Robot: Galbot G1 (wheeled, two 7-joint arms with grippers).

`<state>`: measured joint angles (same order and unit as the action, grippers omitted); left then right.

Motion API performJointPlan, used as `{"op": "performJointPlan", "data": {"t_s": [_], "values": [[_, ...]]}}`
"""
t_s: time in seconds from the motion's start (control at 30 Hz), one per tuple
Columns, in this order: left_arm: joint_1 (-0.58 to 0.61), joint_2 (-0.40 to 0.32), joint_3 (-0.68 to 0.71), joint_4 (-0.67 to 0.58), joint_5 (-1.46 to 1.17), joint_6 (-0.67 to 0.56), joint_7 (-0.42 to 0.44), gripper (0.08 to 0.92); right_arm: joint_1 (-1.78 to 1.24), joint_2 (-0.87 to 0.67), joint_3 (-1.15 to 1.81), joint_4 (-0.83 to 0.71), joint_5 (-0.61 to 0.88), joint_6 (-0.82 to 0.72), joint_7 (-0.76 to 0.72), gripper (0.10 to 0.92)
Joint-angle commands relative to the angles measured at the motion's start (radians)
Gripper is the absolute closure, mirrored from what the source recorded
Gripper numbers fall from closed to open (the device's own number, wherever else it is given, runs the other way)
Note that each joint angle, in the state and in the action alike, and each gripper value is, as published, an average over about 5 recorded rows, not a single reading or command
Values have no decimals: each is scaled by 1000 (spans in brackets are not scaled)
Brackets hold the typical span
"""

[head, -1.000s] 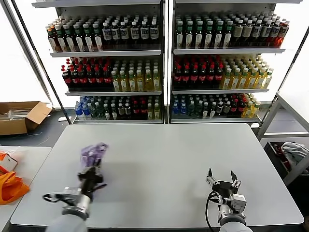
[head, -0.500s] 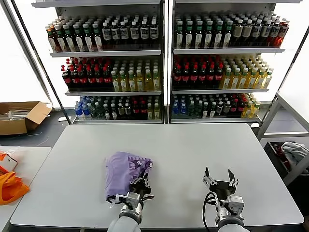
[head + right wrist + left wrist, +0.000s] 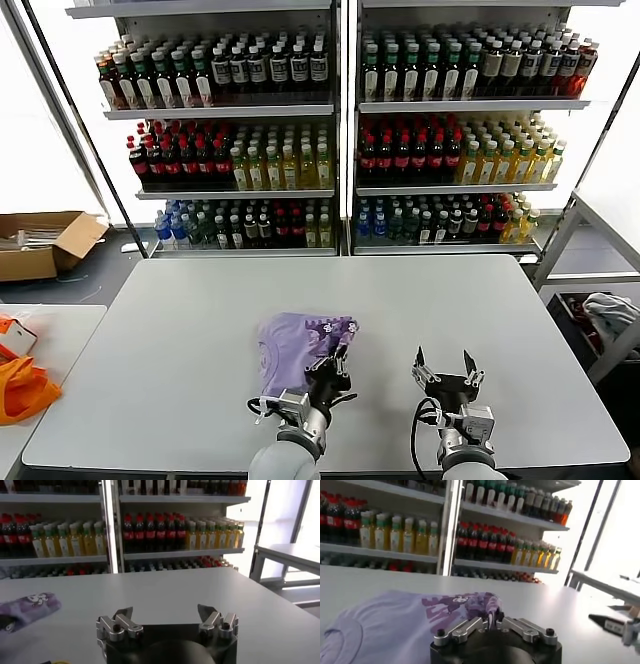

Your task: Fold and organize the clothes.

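The lavender T-shirt (image 3: 293,348) lies bunched on the grey table (image 3: 420,300) near the front middle, its darker purple print facing up at its far right end. My left gripper (image 3: 331,366) is shut on the shirt's right edge; in the left wrist view the fingers pinch a fold of the T-shirt (image 3: 395,625) at my left gripper (image 3: 491,618). My right gripper (image 3: 441,366) is open and empty to the right of the shirt, low over the table. In the right wrist view my right gripper (image 3: 165,612) is wide open and the shirt's printed end (image 3: 27,608) shows far off.
Shelves of bottles (image 3: 340,130) stand behind the table. A cardboard box (image 3: 45,240) sits on the floor at the left. Orange fabric (image 3: 22,385) lies on a side table at the left. A grey-white cloth heap (image 3: 608,312) sits at the right.
My left gripper has dragged the shirt rightwards along the table's front, from the left to the middle. The shirt has spread out flatter. My right gripper has shifted slightly left.
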<state>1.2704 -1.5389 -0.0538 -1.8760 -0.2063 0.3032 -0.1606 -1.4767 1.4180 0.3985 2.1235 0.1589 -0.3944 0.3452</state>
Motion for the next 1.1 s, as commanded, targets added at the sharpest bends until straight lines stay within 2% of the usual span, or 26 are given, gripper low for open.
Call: {"op": "performJointPlan", "data": {"t_s": [0.03,0.23,0.37,0.5,0.67,0.83,1.1], "values": [[-29,12,2,-50,-169,-26,-4,767,3,0,-5,-12,-5,0,0,203],[-2,60,-12,-94,-263,64,-19,594,17,3,-20,-16,-4,-10,5,203],[22,73,-19,-181,-395,92,-31,472,25,11,-39,-21,24,-26,16,203],[43,92,-37,-265,-408,97,-32,360,47,19,-59,-12,147,-62,46,203],[56,144,-125,-283,-241,94,-42,223,99,26,-99,6,390,-126,111,203],[93,186,-209,-318,-139,134,-59,179,144,25,-156,-8,525,-179,187,203],[137,184,-254,-329,-122,141,-73,177,130,14,-198,-52,528,-184,247,217]]}}
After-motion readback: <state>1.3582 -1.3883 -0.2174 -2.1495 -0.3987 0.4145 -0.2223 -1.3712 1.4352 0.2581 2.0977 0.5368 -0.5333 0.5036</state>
